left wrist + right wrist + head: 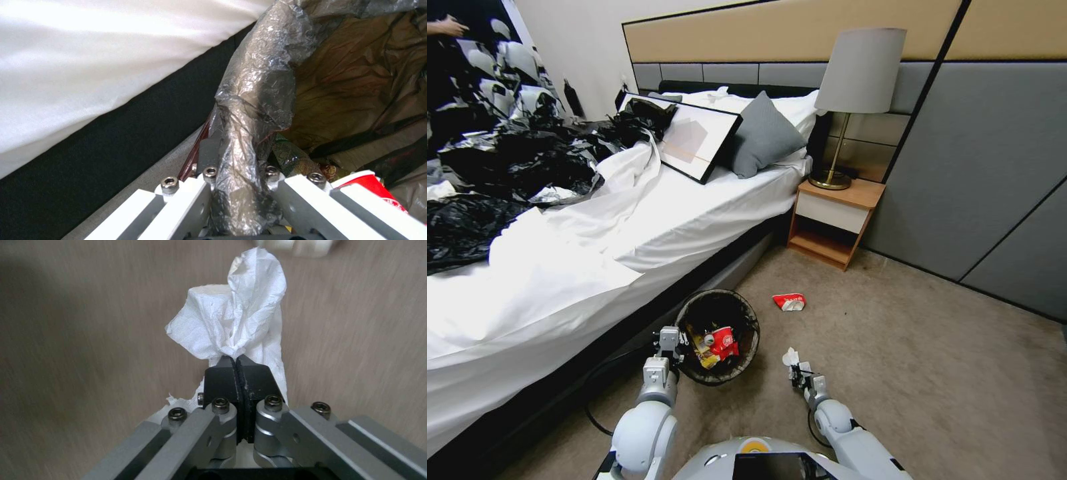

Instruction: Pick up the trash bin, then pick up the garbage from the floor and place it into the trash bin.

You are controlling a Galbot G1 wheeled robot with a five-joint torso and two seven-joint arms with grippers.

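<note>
Trash bin (718, 337) found beside the bed (594, 267), over the carpeted floor (907, 373), its dark bag liner (256, 110) folded over the rim. Held at the rim nearest the bed by the left gripper (671, 347), clenched on the bag-covered edge, one finger inside the rim and one outside, as seen in the left wrist view. Inside the bin: a red wrapper (725, 343), a yellow wrapper (703, 351) and further pieces too small to identify.

Crumpled white paper (236, 326) pinched tight between the black pads of the right gripper (796, 371), well clear of the bin rim on the side away from the bed. Paper standing up above the fingertips, with carpet behind it in the right wrist view. No contact with the carpet.

One red and white wrapper (789, 302) noted lying flat on the carpet beyond the bin, between the bin and the nightstand (835, 220), apart from both.

Surroundings: white sheets rumpled on the bed, black plastic bags (500, 160) heaped at its far left, a framed picture (697, 140) leaning against a grey cushion (764, 137). Lamp (854, 93) with brass base set on the wooden nightstand. Grey padded wall panels (974, 167) behind.
</note>
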